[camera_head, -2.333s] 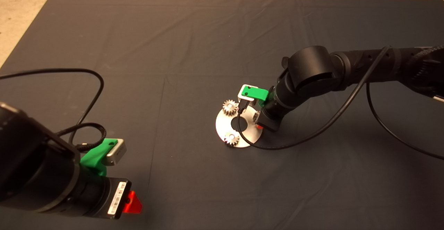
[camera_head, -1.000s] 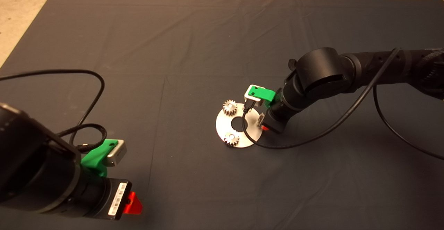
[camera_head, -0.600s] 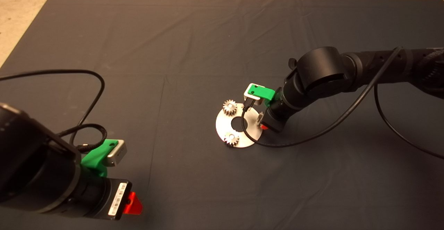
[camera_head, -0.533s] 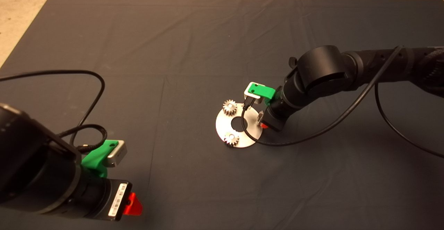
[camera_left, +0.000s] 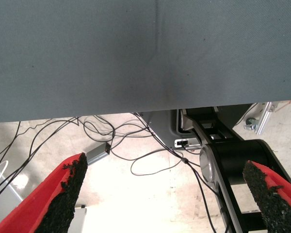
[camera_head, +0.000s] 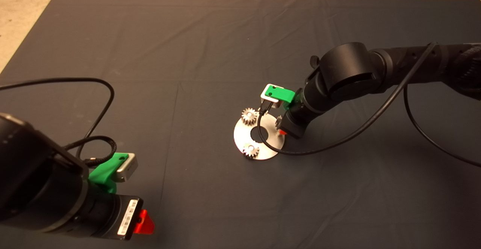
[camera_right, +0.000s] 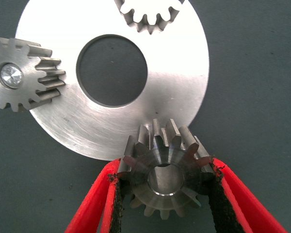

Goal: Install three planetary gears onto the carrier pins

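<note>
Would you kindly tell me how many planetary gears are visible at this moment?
3. Two gears sit on pins on the silver disc, one at its far-left edge, one at its near edge. The third is held between the right gripper fingers at the disc's right edge.

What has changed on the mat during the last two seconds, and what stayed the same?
The right end effector, shut on the third gear, drew slightly away from the silver disc, then came back to its rim. Two gears stayed seated on their pins. The left end effector stayed parked at the lower left, open.
</note>
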You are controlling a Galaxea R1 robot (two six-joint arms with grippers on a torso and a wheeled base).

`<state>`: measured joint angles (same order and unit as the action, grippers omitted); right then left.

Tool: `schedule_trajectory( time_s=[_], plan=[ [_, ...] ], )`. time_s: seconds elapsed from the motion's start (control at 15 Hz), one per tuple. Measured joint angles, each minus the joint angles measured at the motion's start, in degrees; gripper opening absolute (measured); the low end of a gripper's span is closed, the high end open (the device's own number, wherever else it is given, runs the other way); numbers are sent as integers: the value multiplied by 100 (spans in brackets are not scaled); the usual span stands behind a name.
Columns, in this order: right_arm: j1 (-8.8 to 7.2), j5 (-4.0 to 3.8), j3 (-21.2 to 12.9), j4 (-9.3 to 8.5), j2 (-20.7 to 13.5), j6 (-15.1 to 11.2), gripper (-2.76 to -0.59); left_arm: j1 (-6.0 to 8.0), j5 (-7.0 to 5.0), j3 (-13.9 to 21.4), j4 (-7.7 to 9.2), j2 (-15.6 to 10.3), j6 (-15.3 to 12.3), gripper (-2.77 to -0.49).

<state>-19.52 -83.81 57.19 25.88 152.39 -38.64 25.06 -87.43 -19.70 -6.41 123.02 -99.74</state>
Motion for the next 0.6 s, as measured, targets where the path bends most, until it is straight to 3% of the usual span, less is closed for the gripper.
schedule_trajectory(
  time_s=[0.27,0.4,0.6],
  plan=[
    [50,-17,155,0,148,0,-231,-47,0,0,0,0,0,-95],
    [95,11,168,-2,213,0,-231,-47,-1,0,0,2,0,-95],
    [94,-48,168,0,185,0,-231,-47,0,0,0,0,0,-95]
  ],
)
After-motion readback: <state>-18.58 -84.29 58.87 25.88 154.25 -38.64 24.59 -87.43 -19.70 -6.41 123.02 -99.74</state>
